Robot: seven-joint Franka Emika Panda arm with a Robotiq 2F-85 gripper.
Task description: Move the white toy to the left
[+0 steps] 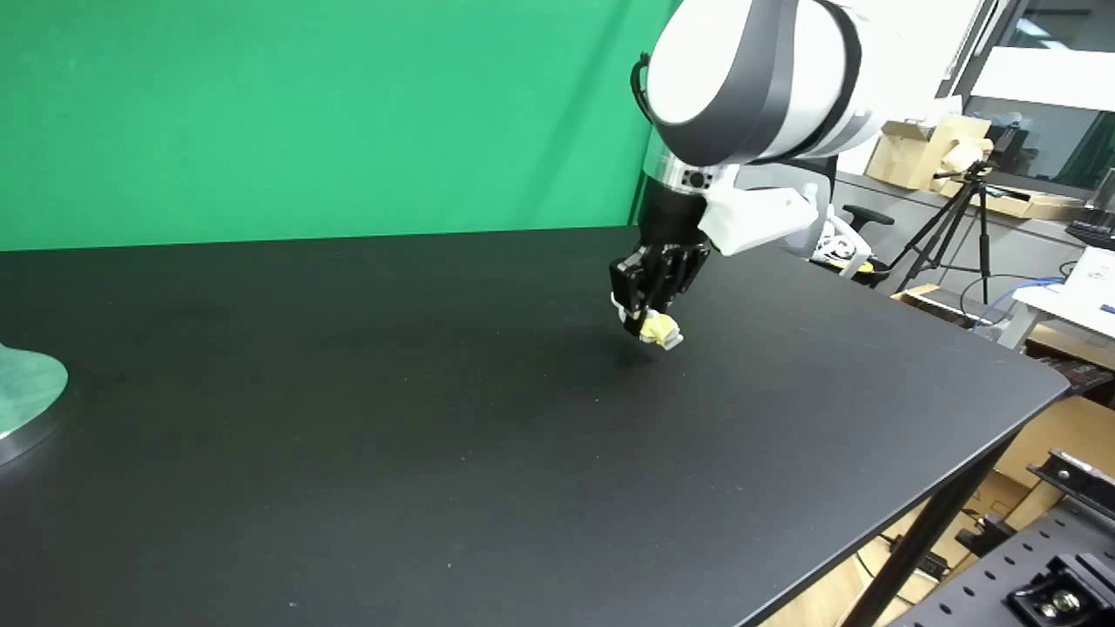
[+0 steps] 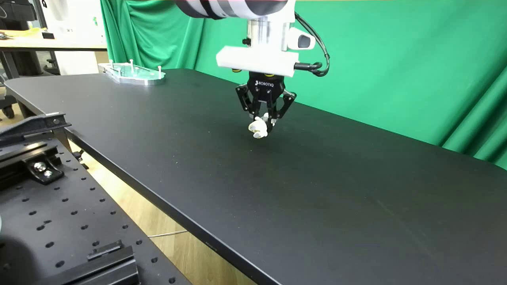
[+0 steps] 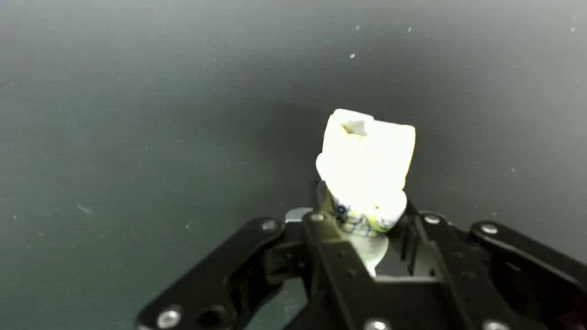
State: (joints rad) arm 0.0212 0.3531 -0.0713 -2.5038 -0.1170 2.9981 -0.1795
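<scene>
Under the pincer (image 2: 264,121) is a black table (image 2: 317,190), and behind the pincer hangs green cloth (image 2: 396,71). Well away from the pincer are a see-through plate (image 2: 137,82) with pegs (image 2: 131,65), a black tripod (image 1: 973,185) and a tan box (image 1: 902,162).

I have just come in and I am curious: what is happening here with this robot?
A robot arm is holding a small white toy in its gripper, which is closed on it. The toy seems to hang just above the black table, and it has not been put down yet.
</scene>
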